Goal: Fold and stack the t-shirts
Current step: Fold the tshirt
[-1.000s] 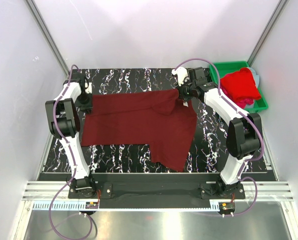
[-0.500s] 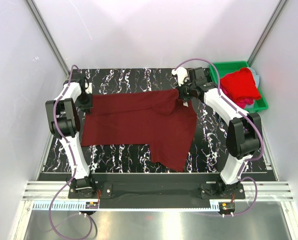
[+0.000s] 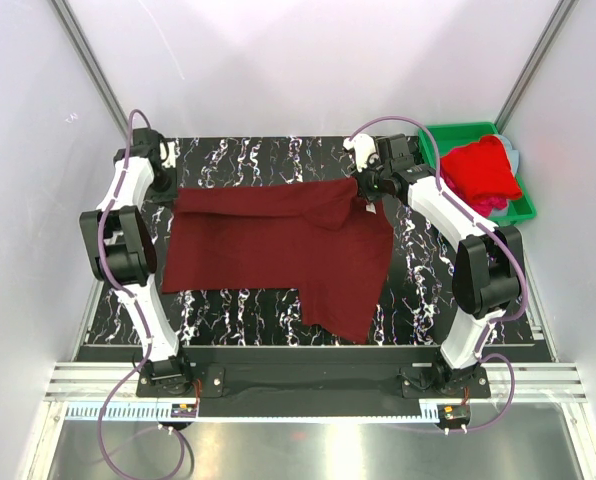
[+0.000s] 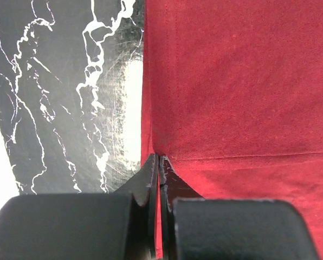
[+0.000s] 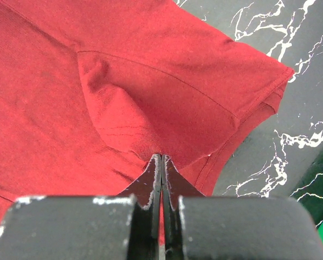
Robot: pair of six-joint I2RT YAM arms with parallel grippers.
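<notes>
A maroon t-shirt (image 3: pixel 278 245) lies spread on the black marbled tabletop (image 3: pixel 238 305), one flap reaching toward the near edge. The left claw (image 4: pixel 159 158) is pinched tight on its far left hem. The right claw (image 5: pixel 161 157) grips bunched cloth at its far right. Beyond, a green bin (image 3: pixel 458 128) holds a red t-shirt (image 3: pixel 478 168) over a pink t-shirt (image 3: pixel 493 205).

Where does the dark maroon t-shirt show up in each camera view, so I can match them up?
Top external: maroon t-shirt spread across the table's middle.
Left wrist: maroon t-shirt fills the right half of the picture.
Right wrist: maroon t-shirt covers the left and centre.
Shared landmark: black marbled tabletop, bare beside the shirt in all three views.
</notes>
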